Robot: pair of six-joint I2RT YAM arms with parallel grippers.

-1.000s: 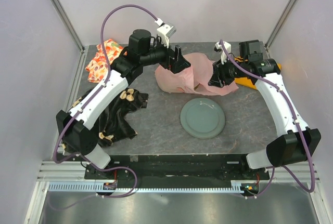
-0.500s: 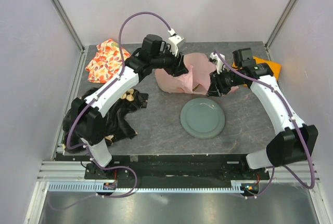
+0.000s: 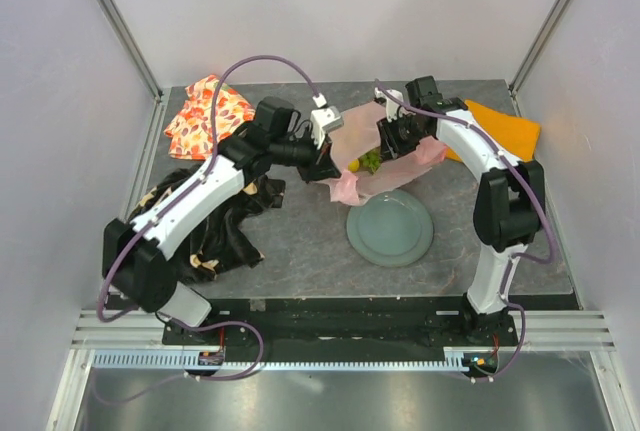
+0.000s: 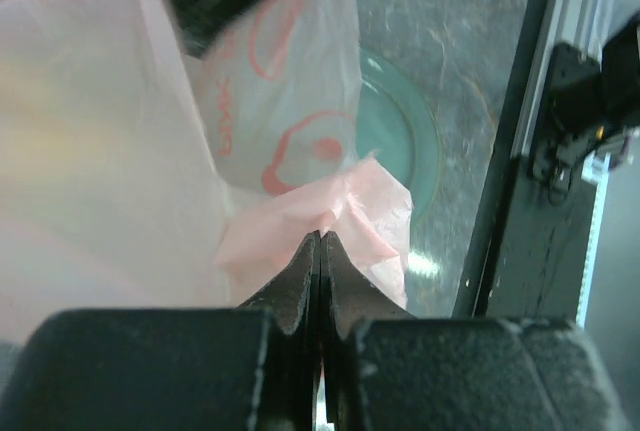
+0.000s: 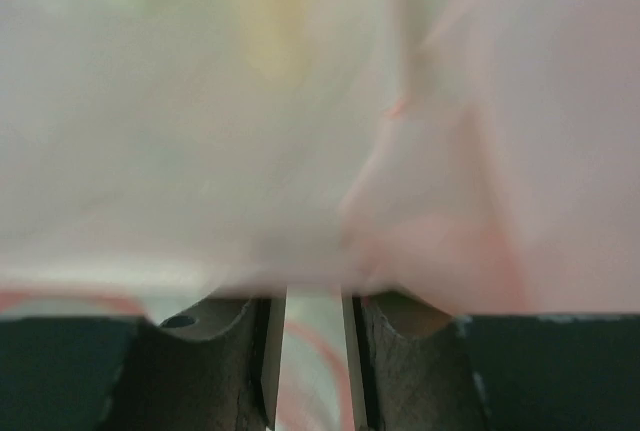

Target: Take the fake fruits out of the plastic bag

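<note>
Two end effectors meet at the plastic bag, which lies at the far middle of the worktop, at 12 o'clock from the plate. The left end effector is clamped tight on a fold of the bag's rim at its 9 o'clock edge; the left wrist view shows pink film pinched between the closed fingers. The right end effector is over the bag's open mouth, beside the green patch, jaws a narrow gap apart with film across them; whether it grips I cannot tell. Done well, I judge, the left holds the rim while the right reaches down into the mouth for the fruits, without tearing the thin film. The fake fruits show only as yellow and green patches in the mouth; their number and kinds are hidden, and the right wrist view is mostly blur.
</note>
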